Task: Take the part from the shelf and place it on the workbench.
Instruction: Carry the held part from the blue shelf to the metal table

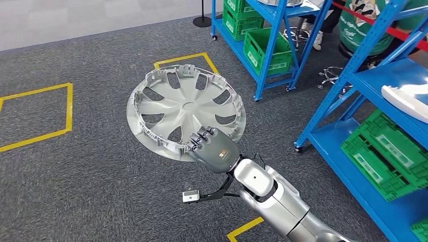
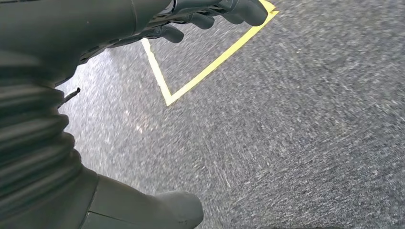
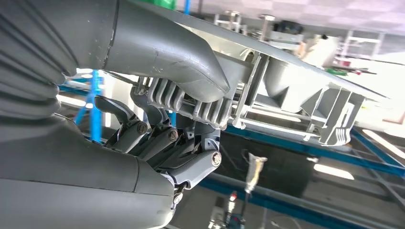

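One right hand (image 1: pixel 214 149) gripping hubcap (image 1: pixel 185 110) rim, above carpet (image 1: pixel 91 176)

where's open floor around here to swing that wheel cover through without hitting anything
Open carpet lies on the robot's left, between the yellow taped square and the wheel cover held in the right hand. The right side is crowded: blue shelves with green crates stand close beside the cover, and more racks stand ahead.
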Action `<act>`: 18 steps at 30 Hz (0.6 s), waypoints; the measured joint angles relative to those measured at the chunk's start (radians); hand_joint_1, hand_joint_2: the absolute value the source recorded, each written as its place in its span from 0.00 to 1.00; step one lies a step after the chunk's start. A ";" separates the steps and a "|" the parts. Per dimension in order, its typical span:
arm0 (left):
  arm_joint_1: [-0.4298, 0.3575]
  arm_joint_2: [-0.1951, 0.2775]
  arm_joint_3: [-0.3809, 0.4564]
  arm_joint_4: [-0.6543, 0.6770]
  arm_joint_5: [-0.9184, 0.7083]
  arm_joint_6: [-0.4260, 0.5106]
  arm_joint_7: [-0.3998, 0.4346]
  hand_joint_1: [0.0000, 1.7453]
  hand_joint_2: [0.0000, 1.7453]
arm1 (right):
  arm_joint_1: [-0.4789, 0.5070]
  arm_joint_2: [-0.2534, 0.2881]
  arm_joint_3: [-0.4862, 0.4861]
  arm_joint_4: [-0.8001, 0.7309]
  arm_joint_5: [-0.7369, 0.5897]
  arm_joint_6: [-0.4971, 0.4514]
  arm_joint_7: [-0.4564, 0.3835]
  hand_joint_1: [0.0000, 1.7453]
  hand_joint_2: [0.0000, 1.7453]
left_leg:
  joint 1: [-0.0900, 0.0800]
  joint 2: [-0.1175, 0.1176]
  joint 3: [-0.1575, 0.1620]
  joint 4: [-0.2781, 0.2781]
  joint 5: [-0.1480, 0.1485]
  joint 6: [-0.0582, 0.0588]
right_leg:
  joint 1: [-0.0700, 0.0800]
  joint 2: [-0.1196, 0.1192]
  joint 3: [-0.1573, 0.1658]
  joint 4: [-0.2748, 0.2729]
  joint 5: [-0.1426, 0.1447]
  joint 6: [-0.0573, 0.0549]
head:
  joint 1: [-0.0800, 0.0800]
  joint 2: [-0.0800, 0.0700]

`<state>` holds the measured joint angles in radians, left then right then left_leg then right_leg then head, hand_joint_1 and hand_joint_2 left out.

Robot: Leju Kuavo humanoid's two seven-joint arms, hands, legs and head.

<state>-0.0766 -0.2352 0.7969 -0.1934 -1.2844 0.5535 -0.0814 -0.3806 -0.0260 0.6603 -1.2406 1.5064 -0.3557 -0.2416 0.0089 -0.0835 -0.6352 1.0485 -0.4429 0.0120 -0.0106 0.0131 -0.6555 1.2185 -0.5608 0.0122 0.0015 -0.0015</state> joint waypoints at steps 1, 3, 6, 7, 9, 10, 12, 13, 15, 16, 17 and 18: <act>0.000 -0.001 0.000 0.000 0.000 0.000 0.000 0.00 1.00 | -0.001 0.000 0.000 0.000 0.000 0.000 0.000 1.00 1.00 | 0.000 -0.013 -0.001 0.001 0.001 -0.003 | -0.001 0.022 0.032 -0.070 0.027 -0.003 | 0.000 0.000; -0.001 -0.002 0.000 0.000 0.000 0.000 0.000 0.00 1.00 | -0.002 -0.001 0.000 0.000 0.000 0.000 0.000 1.00 1.00 | 0.001 -0.037 -0.006 0.002 0.006 -0.014 | 0.000 0.052 0.072 -0.161 0.054 -0.006 | 0.000 0.000; 0.003 -0.003 0.000 0.000 0.000 -0.001 -0.001 0.00 1.00 | -0.004 0.000 0.000 0.000 0.000 -0.001 0.000 1.00 1.00 | 0.005 -0.060 -0.015 -0.006 0.016 -0.035 | 0.004 0.033 0.078 -0.178 0.060 -0.017 | 0.000 0.000; 0.005 -0.003 0.000 0.000 -0.001 -0.003 0.000 0.00 1.00 | -0.005 0.001 0.000 0.000 0.000 -0.001 0.000 1.00 1.00 | 0.004 -0.047 -0.021 0.000 0.012 -0.039 | 0.002 0.022 0.081 -0.183 0.064 -0.025 | -0.001 0.000; 0.004 -0.002 0.000 0.000 -0.001 -0.011 0.000 0.00 1.00 | -0.006 0.003 0.000 0.000 0.000 -0.002 0.000 1.00 1.00 | 0.000 0.011 -0.053 0.065 -0.028 -0.046 | 0.000 -0.006 0.086 -0.193 0.070 -0.039 | -0.005 0.000; 0.002 -0.001 0.000 0.001 -0.001 -0.015 0.001 0.00 1.00 | -0.006 0.003 0.000 0.001 0.000 -0.003 0.000 1.00 1.00 | -0.002 0.043 -0.079 0.124 -0.061 -0.049 | 0.002 -0.020 0.086 -0.193 0.070 -0.043 | -0.007 0.000; 0.001 0.002 0.000 0.001 0.000 -0.018 0.001 0.00 1.00 | -0.006 0.003 0.000 0.005 0.001 -0.006 0.000 1.00 1.00 | 0.001 0.069 -0.129 0.239 -0.111 -0.056 | 0.005 -0.049 0.085 -0.193 0.069 -0.047 | -0.007 0.000; 0.002 0.002 0.000 0.001 0.000 -0.019 0.002 0.00 1.00 | -0.007 0.003 0.000 0.008 0.001 -0.008 0.000 1.00 1.00 | 0.002 0.074 -0.135 0.261 -0.114 -0.058 | 0.006 -0.063 0.085 -0.193 0.068 -0.047 | -0.007 0.000; 0.003 0.004 0.000 0.001 0.000 -0.019 0.004 0.00 1.00 | -0.010 0.003 0.000 0.012 0.002 -0.011 -0.001 1.00 1.00 | 0.003 0.088 -0.090 0.191 -0.072 -0.059 | 0.006 -0.090 0.087 -0.191 0.065 -0.045 | -0.007 0.000; 0.003 0.005 0.000 0.000 0.000 -0.019 0.004 0.00 1.00 | -0.012 0.004 0.000 0.013 0.002 -0.011 -0.001 1.00 1.00 | 0.001 0.113 -0.050 0.119 -0.047 -0.057 | 0.007 -0.101 0.088 -0.189 0.063 -0.041 | -0.007 0.000; 0.001 0.006 0.000 0.000 0.001 -0.019 0.004 0.00 1.00 | -0.016 0.004 0.000 0.014 0.002 -0.011 -0.001 1.00 1.00 | -0.001 0.138 -0.016 0.056 -0.027 -0.051 | 0.010 -0.112 0.088 -0.186 0.059 -0.037 | -0.008 0.000; 0.000 0.006 0.000 0.000 0.001 -0.019 0.003 0.00 1.00 | -0.019 0.004 0.000 0.015 0.002 -0.012 -0.001 1.00 1.00 | -0.004 0.155 0.007 0.014 -0.017 -0.044 | 0.013 -0.122 0.089 -0.184 0.056 -0.032 | -0.007 0.000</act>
<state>-0.0768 -0.2287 0.7969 -0.1933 -1.2835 0.5341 -0.0784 -0.3997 -0.0216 0.6607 -1.2260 1.5087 -0.3674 -0.2427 0.0051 0.0712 -0.6284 1.0626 -0.4599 -0.0316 0.0028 -0.1089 -0.5669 1.0344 -0.5046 -0.0197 -0.0055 -0.0015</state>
